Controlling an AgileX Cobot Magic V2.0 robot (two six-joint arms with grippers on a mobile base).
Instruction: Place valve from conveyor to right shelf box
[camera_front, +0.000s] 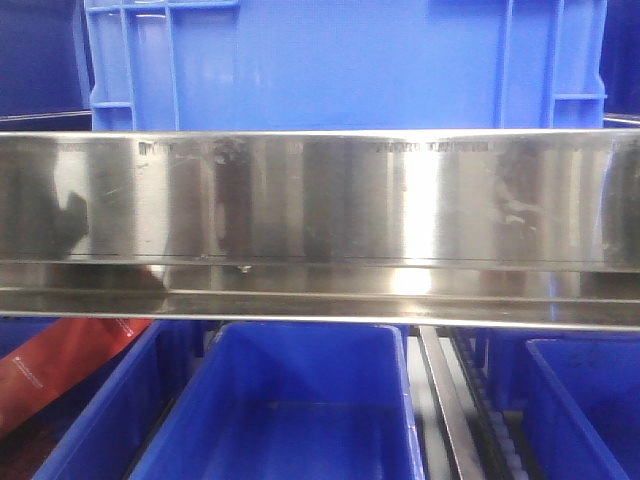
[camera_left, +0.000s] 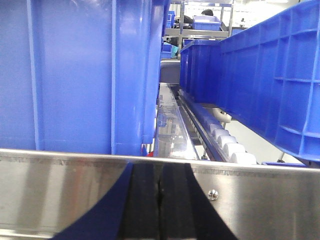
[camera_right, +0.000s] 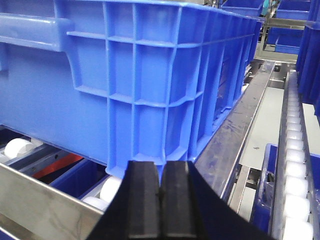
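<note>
left gripper (camera_left: 160, 200) closed, right gripper (camera_right: 161, 200) closed

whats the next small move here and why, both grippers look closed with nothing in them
Probably back away from the shelf toward the conveyor. The left gripper and right gripper are shut and empty, facing blue boxes on rollers; no valve or belt appears in any view.

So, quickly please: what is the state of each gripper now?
Left gripper: closed, black rubber pads pressed together, holding nothing.
Right gripper: closed, holding nothing.
</note>
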